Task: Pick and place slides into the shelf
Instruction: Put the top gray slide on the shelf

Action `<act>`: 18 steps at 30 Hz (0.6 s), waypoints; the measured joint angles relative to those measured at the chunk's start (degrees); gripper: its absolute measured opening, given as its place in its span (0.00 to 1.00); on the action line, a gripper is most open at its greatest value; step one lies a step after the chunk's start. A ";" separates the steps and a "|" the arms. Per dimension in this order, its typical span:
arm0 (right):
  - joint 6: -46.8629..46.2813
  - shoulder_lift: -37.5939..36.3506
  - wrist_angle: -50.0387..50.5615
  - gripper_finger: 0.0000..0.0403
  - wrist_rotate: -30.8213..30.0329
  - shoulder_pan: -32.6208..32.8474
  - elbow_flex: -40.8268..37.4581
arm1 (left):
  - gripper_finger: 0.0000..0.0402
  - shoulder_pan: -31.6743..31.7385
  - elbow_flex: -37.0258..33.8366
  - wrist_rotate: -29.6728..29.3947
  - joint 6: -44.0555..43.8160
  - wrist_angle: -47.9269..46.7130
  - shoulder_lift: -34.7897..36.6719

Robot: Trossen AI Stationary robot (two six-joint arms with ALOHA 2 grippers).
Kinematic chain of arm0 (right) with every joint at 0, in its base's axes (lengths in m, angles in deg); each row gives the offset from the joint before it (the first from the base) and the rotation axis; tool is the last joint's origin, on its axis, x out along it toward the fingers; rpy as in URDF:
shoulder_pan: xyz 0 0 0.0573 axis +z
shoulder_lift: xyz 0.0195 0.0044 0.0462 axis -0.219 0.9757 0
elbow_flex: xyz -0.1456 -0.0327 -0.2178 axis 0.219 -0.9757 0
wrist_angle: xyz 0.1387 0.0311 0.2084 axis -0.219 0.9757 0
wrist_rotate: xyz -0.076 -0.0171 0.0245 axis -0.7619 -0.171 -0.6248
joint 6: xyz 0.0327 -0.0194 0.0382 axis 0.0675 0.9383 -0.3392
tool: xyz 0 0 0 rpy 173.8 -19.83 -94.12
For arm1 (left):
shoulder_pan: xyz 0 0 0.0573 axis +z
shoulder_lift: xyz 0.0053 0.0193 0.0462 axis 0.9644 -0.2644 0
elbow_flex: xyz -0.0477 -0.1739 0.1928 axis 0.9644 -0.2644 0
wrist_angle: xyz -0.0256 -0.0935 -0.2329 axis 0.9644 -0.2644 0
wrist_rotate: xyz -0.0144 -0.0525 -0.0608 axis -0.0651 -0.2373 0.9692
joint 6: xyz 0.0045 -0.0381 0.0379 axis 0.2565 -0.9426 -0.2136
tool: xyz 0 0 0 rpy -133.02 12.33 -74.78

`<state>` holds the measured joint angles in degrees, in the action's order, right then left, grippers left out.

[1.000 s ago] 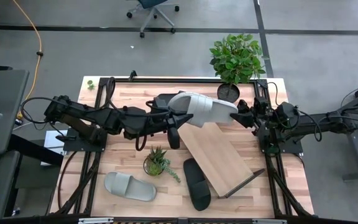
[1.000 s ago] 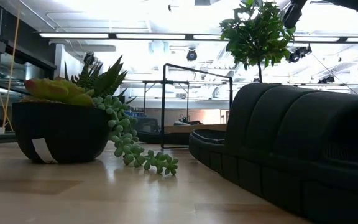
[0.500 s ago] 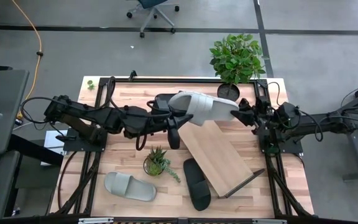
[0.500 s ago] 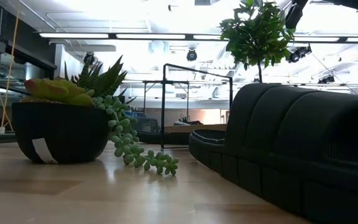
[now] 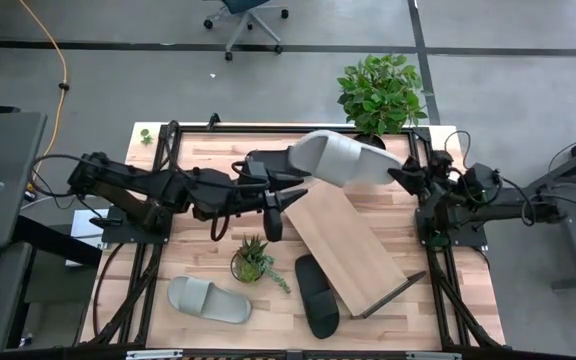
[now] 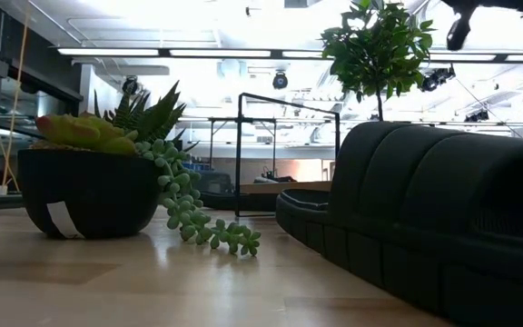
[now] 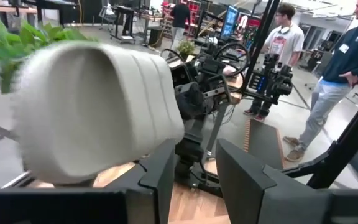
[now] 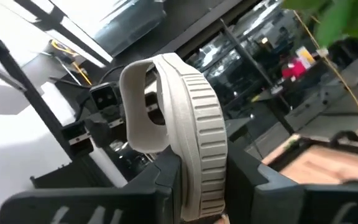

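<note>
A light grey slide (image 5: 340,160) hangs above the shelf's (image 5: 348,238) upper end; the right claw (image 5: 400,178) pinches its edge, the left claw (image 5: 286,168) stands parted beside it, gripping nothing; it looks light, rubbery and bendy, best pinched at the sole's rim; pale wooden desk (image 5: 198,145), open workshop behind.

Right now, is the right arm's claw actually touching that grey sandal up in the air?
Touching. The right wrist view shows the grey slide standing edge-up between the right gripper's two jaws, pressed against both. The high view shows it held above the shelf.
</note>
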<state>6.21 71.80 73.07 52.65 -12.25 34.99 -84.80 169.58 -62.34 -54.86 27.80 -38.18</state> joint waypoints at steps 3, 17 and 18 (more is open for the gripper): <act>-5.26 -2.88 8.01 0.15 0.59 0.00 0.00 | 0.26 0.00 0.00 0.00 1.85 -0.11 0.76; -26.17 -3.75 29.34 0.15 9.33 -0.02 0.00 | 0.25 0.02 -0.02 0.00 9.32 -2.83 3.56; -27.41 -3.44 30.40 0.15 9.17 -0.04 0.00 | 0.25 0.02 -0.02 0.01 9.33 -3.19 3.56</act>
<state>-21.20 68.36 103.47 61.82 -12.29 34.99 -84.78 169.56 -62.33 -45.53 24.61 -34.62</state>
